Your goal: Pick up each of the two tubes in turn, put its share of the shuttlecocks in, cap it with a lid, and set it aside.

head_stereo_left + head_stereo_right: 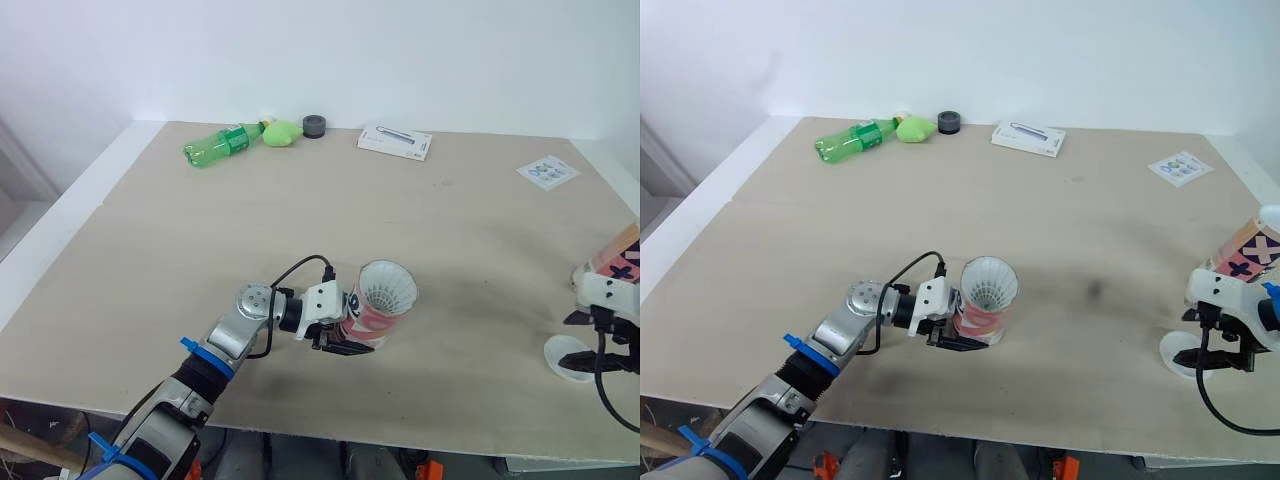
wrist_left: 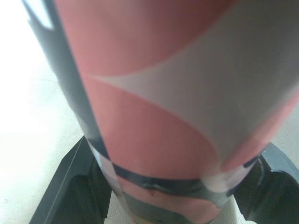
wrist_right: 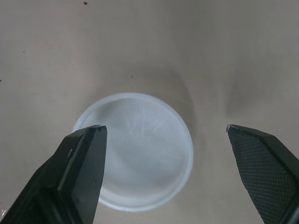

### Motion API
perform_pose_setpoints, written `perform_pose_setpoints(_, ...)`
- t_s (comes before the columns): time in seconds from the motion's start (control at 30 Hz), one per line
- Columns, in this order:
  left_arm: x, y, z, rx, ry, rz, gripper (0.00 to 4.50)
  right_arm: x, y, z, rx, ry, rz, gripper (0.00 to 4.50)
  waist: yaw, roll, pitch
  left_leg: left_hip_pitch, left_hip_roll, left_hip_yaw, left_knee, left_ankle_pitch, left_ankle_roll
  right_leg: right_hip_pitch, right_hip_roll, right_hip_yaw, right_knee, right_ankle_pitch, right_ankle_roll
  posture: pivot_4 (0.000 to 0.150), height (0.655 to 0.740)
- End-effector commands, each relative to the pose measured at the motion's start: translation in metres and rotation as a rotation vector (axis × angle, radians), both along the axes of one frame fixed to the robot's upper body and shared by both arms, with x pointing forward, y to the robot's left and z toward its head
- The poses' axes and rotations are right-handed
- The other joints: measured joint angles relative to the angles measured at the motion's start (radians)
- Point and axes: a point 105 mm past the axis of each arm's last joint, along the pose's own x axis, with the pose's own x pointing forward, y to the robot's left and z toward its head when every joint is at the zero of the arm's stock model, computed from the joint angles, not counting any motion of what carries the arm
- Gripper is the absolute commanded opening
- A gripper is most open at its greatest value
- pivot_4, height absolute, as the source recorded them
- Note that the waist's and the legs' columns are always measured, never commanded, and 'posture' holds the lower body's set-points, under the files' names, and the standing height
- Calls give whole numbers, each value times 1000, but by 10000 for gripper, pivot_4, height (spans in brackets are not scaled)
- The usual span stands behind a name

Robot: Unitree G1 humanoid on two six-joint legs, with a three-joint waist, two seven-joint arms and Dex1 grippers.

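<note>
The table [image 1: 200,230] was a pale wooden board. Near its front edge, the left gripper [image 1: 355,337] was clenched on the lower part of a pink and white tube [image 1: 375,322]. The left wrist view showed a black finger [image 2: 70,186] pressed against each side of the tube's wall. The tube stood roughly upright with its open end up. A white shuttlecock [image 1: 387,288] sat in the mouth, its feathered skirt down inside the rim. Whether the tube's base rested on the table could not be determined. At the front right of the table, the right gripper [image 3: 166,130] was positioned over a round white lid [image 3: 135,154] that lay flat on the surface. Its fingers were spread wide and grasped nothing. The lid was seen between the two tips, and no contact with it could be confirmed. A second tube [image 1: 1248,250], orange and pink with black cross marks, was at the right edge of the table just behind the right gripper, tilted and partly hidden by it. Along the far edge, well apart from both grippers, lay a green plastic bottle [image 1: 220,145] on its side, a lime-green object [image 1: 283,132] just beside its cap end, a small black roll [image 1: 316,126] and a flat white box [image 1: 394,141]. A small printed card [image 1: 547,171] lay toward the far right corner.
</note>
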Motion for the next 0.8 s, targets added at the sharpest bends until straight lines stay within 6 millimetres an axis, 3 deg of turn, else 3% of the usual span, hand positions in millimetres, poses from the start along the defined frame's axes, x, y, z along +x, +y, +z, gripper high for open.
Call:
perform_pose_setpoints(0.03, -1, 7, -15, 77, 19, 12, 28006, 0, -9, 3, -30, -15, -18, 44011, 0, 0, 0, 0, 0, 0, 0, 0, 0, 0, 0, 0, 0, 0, 0, 1500, 7294)
perform_pose_setpoints(0.07, 0, 7, -15, 77, 20, 16, 28006, 0, -11, 1, -26, -10, -31, 44011, 0, 0, 0, 0, 0, 0, 0, 0, 0, 0, 0, 0, 0, 0, 0, 1500, 7294)
perform_pose_setpoints(0.13, 2, 9, -16, 82, 21, 26, 28006, -1, -13, -2, -11, -2, -52, 33004, 0, 0, 0, 0, 0, 0, 0, 0, 0, 0, 0, 0, 0, 0, 0, 1500, 7294)
perform_pose_setpoints(0.2, 2, 10, -15, 84, 21, 29, 28006, -2, -14, -4, 8, 14, -61, 28554, -1, -1, 0, 1, 0, 0, 0, 0, 0, 1, 0, 0, 0, 0, 0, 1500, 7294)
perform_pose_setpoints(0.3, 3, 12, -14, 86, 21, 34, 28006, -4, -18, -8, 8, 33, -78, 16202, -2, -3, 1, 5, 0, 0, 0, 0, 0, 5, 0, 0, 0, 0, 0, 1500, 7294)
perform_pose_setpoints(0.37, 4, 13, -13, 88, 19, 37, 28006, -3, -20, -9, 13, 34, -87, 4854, -2, -3, 2, 9, 0, 0, 0, 0, 0, 7, 0, 0, 0, 0, 0, 1500, 7294)
perform_pose_setpoints(0.4, 4, 13, -13, 88, 19, 38, 28006, -3, -20, -9, 16, 34, -89, 2090, -3, -4, 2, 11, 0, 0, 0, 0, 0, 7, 0, 1, 0, 0, -1, 1500, 7294)
perform_pose_setpoints(0.43, 5, 14, -13, 89, 18, 41, 28006, -3, -20, -9, 18, 37, -89, 484, -3, -4, 2, 12, 0, 1, 0, 0, 0, 7, 0, 1, 0, 0, -1, 1500, 7294)
perform_pose_setpoints(0.8, 7, 14, -10, 89, 13, 48, 28006, -4, -11, -2, 12, 52, -30, 484, -3, -4, 2, 13, 1, 0, -2, 0, 0, 11, 0, 0, 0, -1, -2, 1500, 7294)
